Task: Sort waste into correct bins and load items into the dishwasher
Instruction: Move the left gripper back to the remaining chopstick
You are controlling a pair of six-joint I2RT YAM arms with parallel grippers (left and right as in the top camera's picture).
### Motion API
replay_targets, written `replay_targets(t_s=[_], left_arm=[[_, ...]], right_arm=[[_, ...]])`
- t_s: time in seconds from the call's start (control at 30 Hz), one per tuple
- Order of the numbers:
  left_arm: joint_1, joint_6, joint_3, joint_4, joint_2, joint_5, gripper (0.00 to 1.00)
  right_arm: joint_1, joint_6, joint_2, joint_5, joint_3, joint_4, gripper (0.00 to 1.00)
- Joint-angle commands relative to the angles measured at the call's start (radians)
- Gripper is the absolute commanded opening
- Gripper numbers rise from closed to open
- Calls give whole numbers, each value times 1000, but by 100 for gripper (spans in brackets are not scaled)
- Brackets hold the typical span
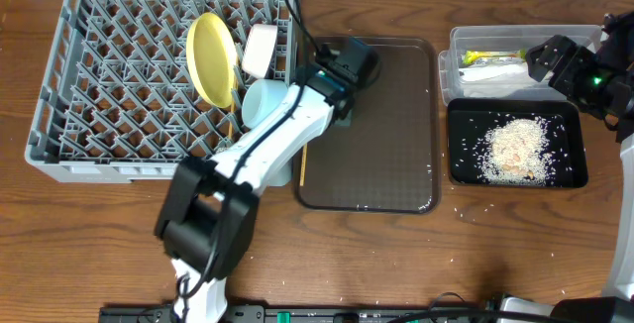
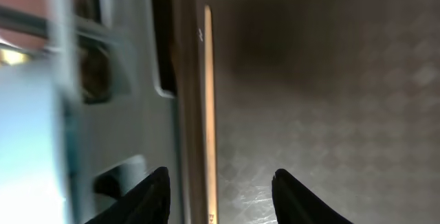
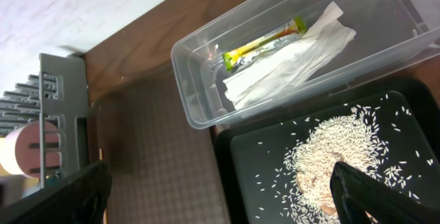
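Observation:
The grey dish rack [image 1: 129, 75] holds the upright yellow plate [image 1: 211, 60], a white bowl or cup [image 1: 260, 51] and the light blue bowl [image 1: 263, 103]. My left gripper [image 1: 342, 70] is open over the brown tray's left edge. In the left wrist view its fingers [image 2: 220, 189] straddle one wooden chopstick [image 2: 209, 100] without gripping it; the chopstick also shows overhead [image 1: 303, 164]. The clear tub [image 1: 451, 65] holds the wrapper [image 3: 265, 43] and napkin [image 3: 289, 66]. The black tray [image 1: 570, 169] holds rice [image 1: 515, 147]. My right gripper [image 1: 555, 60] is open and empty above the tub.
The dark brown serving tray [image 1: 386, 145] lies between the rack and the bins. A few rice grains are scattered on the table by the black tray. The rack wall [image 2: 124, 114] stands close to the left of my left fingers.

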Motion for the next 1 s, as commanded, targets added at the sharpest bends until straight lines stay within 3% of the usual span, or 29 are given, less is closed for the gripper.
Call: replay_targets(t_s=[0.0, 0.97], left_arm=[[5, -27, -14, -4, 37, 12, 50], [59, -90, -28, 74, 180, 111, 50]], right_arm=[[-3, 6, -5, -8, 17, -1, 99], [-3, 6, -5, -7, 17, -1, 99]])
